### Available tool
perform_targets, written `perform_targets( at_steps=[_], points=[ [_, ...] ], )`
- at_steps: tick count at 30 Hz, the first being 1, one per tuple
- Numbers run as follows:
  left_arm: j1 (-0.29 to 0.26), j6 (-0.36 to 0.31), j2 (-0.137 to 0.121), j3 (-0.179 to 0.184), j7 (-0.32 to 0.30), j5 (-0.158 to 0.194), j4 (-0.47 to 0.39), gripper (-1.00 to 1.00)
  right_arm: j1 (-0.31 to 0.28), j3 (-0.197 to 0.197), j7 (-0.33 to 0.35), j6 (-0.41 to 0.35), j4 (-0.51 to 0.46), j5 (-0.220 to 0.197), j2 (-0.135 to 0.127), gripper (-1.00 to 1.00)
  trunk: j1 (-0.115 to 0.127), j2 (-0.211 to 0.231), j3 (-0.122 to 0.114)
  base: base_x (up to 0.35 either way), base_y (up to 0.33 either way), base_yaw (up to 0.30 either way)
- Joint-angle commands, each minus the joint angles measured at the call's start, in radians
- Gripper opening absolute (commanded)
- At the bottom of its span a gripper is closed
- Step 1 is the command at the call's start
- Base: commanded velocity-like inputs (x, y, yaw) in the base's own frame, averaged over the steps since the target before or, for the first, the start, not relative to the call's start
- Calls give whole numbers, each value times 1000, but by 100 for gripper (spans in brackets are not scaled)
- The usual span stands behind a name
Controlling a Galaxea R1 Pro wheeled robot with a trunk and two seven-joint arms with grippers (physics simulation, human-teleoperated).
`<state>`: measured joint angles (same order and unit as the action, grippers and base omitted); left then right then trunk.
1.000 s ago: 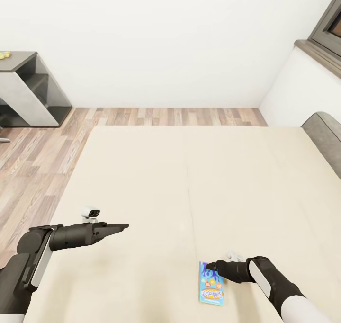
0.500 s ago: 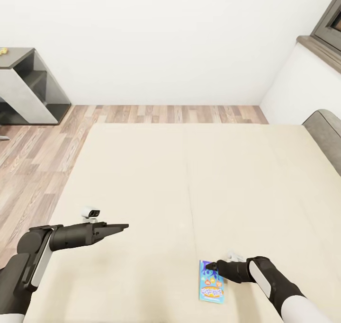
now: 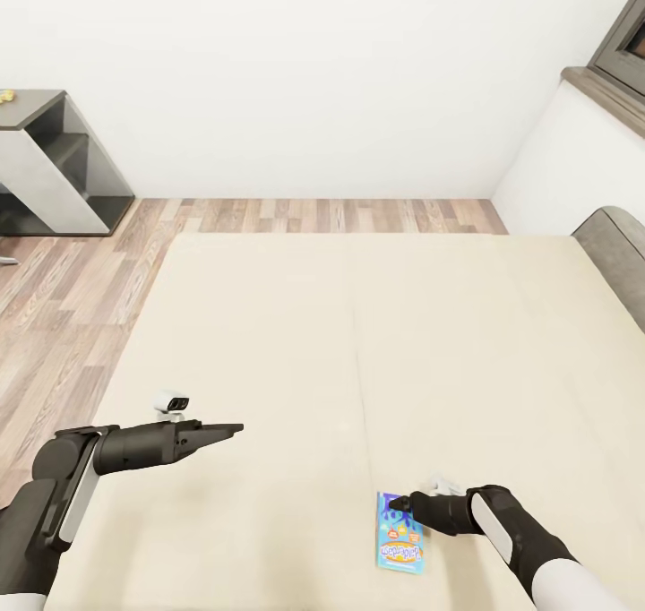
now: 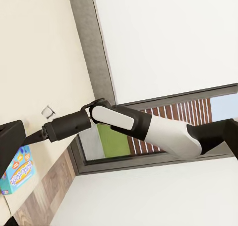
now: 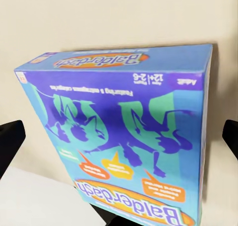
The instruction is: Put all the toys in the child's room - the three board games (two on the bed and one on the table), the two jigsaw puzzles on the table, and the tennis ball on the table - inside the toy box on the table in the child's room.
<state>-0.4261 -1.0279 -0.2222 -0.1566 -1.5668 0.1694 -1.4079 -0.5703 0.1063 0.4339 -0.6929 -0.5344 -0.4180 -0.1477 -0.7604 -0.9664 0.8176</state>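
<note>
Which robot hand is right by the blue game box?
The right gripper: its tip sits at the blue game box's top edge on the bed. The left gripper hangs far off, over bare mattress.

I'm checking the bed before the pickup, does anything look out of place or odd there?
Nothing looks damaged or spilled. One blue board game lies flat on the beige bed near its front edge, with the right hand over its top end. The left hand hovers apart, holding nothing.

Blue board game with cartoon figures, flat on beige bed, near its front edge.
</note>
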Motion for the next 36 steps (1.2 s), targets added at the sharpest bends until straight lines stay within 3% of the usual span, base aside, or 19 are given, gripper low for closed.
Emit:
perform_targets(
  at_steps=[1,36],
  points=[
    [0,-11,0,0,-4,-1,0,100,0,5,2,-2,-1,-1,-1,100,0,-1,1,0,0,0],
    [0,-11,0,0,-4,1,0,100,0,5,2,-2,-2,-1,-1,100,0,-1,1,0,0,0]
  ],
)
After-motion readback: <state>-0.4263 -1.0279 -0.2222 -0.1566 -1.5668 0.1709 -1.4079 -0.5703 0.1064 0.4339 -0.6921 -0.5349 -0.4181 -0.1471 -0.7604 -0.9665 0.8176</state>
